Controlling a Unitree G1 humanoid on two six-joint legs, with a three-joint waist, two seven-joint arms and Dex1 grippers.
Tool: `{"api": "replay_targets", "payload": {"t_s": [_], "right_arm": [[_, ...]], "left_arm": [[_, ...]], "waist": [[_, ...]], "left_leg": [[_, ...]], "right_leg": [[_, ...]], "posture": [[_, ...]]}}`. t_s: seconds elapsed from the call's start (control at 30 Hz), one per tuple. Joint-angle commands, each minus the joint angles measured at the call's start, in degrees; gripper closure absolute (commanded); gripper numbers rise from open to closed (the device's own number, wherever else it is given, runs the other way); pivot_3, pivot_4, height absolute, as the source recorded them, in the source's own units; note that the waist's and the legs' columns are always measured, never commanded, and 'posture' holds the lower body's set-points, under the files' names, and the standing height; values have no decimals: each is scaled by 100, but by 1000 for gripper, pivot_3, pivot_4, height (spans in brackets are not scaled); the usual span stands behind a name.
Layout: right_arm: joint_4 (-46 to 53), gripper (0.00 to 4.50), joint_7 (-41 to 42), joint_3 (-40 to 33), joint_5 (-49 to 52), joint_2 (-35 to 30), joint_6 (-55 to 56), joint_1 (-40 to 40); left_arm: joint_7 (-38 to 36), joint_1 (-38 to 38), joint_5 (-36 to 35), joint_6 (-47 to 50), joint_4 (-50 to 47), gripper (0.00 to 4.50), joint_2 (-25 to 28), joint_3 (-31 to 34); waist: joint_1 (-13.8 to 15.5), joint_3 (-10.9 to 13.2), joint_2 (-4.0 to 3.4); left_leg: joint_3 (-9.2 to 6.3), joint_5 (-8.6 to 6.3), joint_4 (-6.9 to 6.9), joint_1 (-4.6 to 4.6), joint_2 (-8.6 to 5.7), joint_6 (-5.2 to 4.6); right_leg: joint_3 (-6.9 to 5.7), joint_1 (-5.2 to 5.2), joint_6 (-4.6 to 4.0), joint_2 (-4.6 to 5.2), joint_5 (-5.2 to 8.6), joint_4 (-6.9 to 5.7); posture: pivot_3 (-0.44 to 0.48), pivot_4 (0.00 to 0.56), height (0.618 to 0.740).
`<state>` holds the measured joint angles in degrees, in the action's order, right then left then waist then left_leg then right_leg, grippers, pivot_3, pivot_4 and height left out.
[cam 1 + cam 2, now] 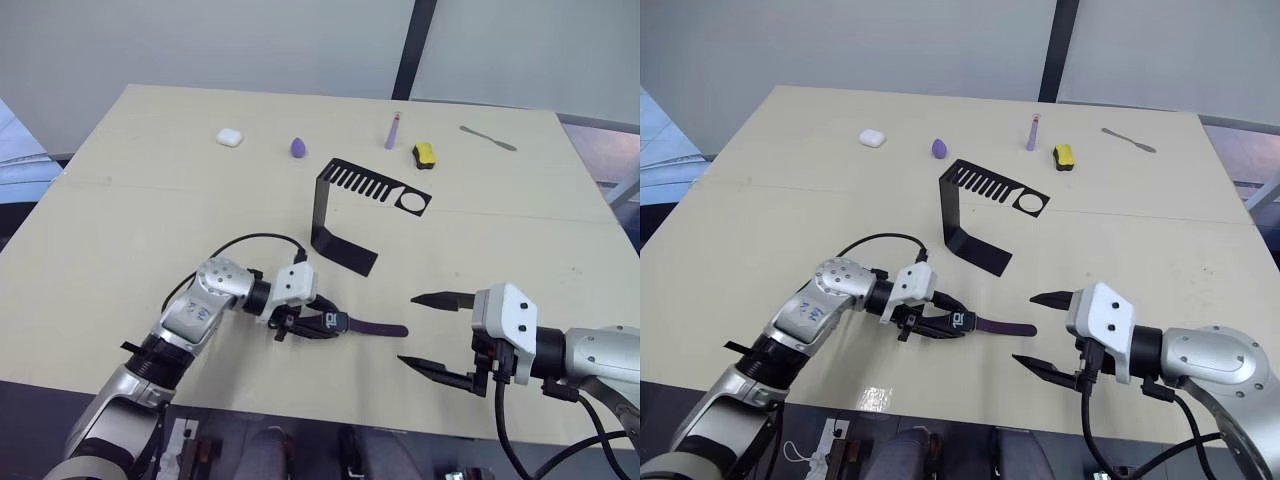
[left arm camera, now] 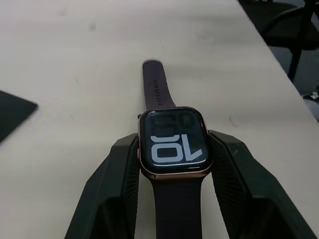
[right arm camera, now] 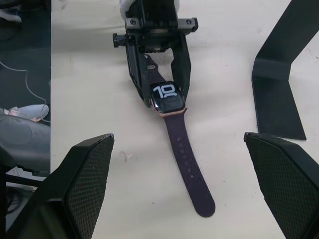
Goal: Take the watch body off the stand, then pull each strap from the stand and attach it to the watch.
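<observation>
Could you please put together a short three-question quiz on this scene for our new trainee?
1. True or false: the watch body is mounted on the stand.
2. Which gripper holds the watch body: A) the left gripper, B) the right gripper, or C) neither?
3. Fill in: the fingers of the right gripper are ____.

Key:
1. False. The watch body sits between the left gripper's fingers, low over the table, with dark purple straps on both ends.
2. A.
3. Open, with nothing between them.
</observation>
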<state>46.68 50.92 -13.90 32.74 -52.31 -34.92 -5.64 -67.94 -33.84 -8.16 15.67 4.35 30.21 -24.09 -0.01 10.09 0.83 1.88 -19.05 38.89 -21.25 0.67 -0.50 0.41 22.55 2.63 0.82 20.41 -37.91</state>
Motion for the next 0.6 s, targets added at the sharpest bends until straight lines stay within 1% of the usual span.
{"api": "replay_targets", "payload": {"t_s": [0.03,0.1,0.17,0.23,0.27,0.33,0.37,0.43,0.5,0.53,0.6], "right_arm": [[33,0,3,-140,-41,-71,105,-76],[39,0,54,-297,-25,-87,111,-229],[61,0,148,-541,31,-108,131,-437],[42,0,261,-778,110,-112,160,-602],[-19,0,393,-1120,302,-106,101,-723],[-188,0,643,-1646,555,-113,55,-908],[-304,0,739,-1883,661,-133,23,-952],[-530,0,909,-2273,830,-200,-47,-996],[-760,0,1161,-2590,892,-283,-36,-1086],[-897,0,1335,-2746,893,-348,-20,-1154],[-1097,0,1603,-2985,945,-451,-33,-1249]], "left_arm": [[-47,-63,77,-51,-45,1105,1,38],[-183,-8,-233,230,-171,104,134,356],[-572,39,-747,535,-419,43,472,799],[-797,66,-1113,823,-626,43,710,1048],[-1155,96,-1537,1140,-613,43,1177,1530],[-1545,153,-2056,1640,-631,43,1821,2112],[-1693,220,-2167,1690,-576,43,2120,2335],[-1784,362,-2119,1598,-393,43,2597,2628],[-1845,484,-2052,1535,-269,43,2973,2861],[-1935,636,-1972,1391,-68,43,3244,3090],[-2033,880,-1921,1198,144,43,3580,3390]], "waist": [[-4,0,0],[-13,0,0],[-29,0,0],[-41,0,-1],[-34,0,0],[-55,2,3],[-67,2,3],[-63,1,1],[-36,1,0],[-19,1,0],[-23,2,1]], "left_leg": [[0,0,0,0,0,0],[-1,0,-2,1,1,0],[-1,0,-2,1,3,0],[0,10,-4,2,5,18],[0,12,-4,3,5,22],[-1,14,-6,2,6,26],[-1,15,-9,3,6,27],[-1,14,-12,5,6,26],[-1,-2,-12,11,4,-2],[-2,-4,-12,12,4,-6],[-2,-6,-14,8,3,-10]], "right_leg": [[0,0,0,0,0,0],[0,2,0,0,0,-2],[0,2,0,-2,0,-3],[1,3,0,-3,0,-4],[1,3,0,-3,0,-4],[0,2,-1,-4,0,-2],[-1,2,-1,-5,0,-3],[-1,-1,-1,-1,1,3],[-1,-8,-1,3,0,8],[-2,-10,-1,4,1,9],[-2,-6,-1,5,1,10]], "posture": [[0,150,740],[0,150,740],[0,150,740],[0,150,740],[0,150,740],[0,150,740],[0,150,740],[0,150,740],[0,150,740],[0,150,740],[0,150,740]]}}
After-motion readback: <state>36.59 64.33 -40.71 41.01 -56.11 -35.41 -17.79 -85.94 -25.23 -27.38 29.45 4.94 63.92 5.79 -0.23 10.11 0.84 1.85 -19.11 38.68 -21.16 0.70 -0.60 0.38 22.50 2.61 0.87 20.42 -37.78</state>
